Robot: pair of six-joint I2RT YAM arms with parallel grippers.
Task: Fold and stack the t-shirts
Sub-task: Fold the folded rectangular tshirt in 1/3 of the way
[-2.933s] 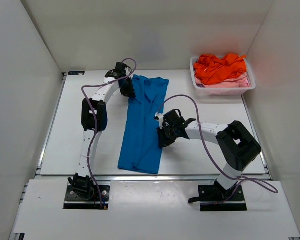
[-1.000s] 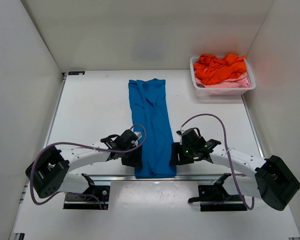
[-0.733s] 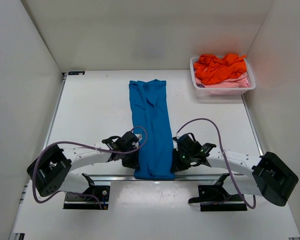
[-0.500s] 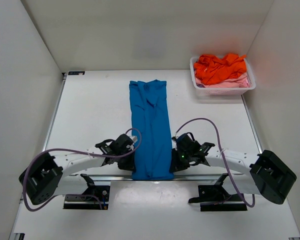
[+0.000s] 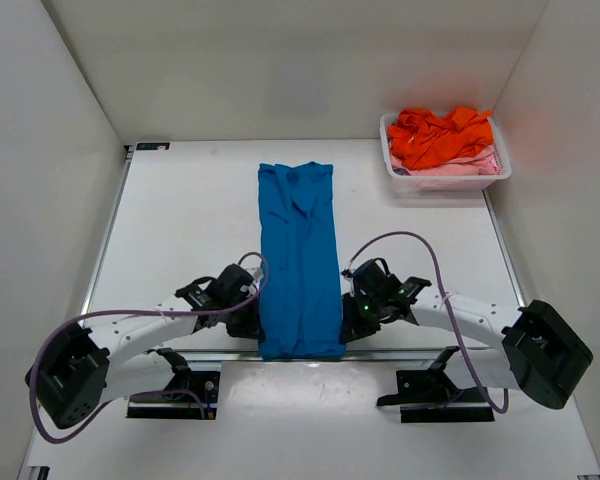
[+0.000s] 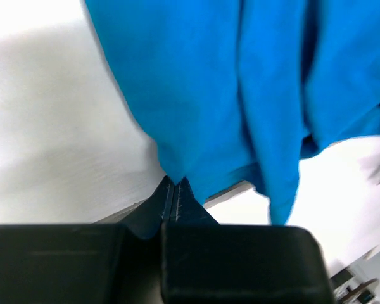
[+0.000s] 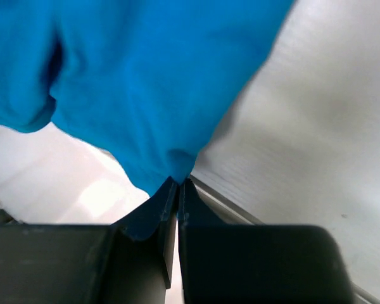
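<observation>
soft blue tee (image 5: 298,250), narrow strip; l hand (image 6: 173,187), r hand (image 7: 177,183) pinch hem.

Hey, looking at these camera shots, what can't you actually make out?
1. Top view: left end effector and right end effector cover the pinched edges of the bright blue cloth t-shirt.
2. Top view: pale pink cloth in the white plastic lattice basket lies mostly under crumpled orange cloth; count unclear.
3. Both wrist views: blurred, frame edges crop the shirt.
</observation>
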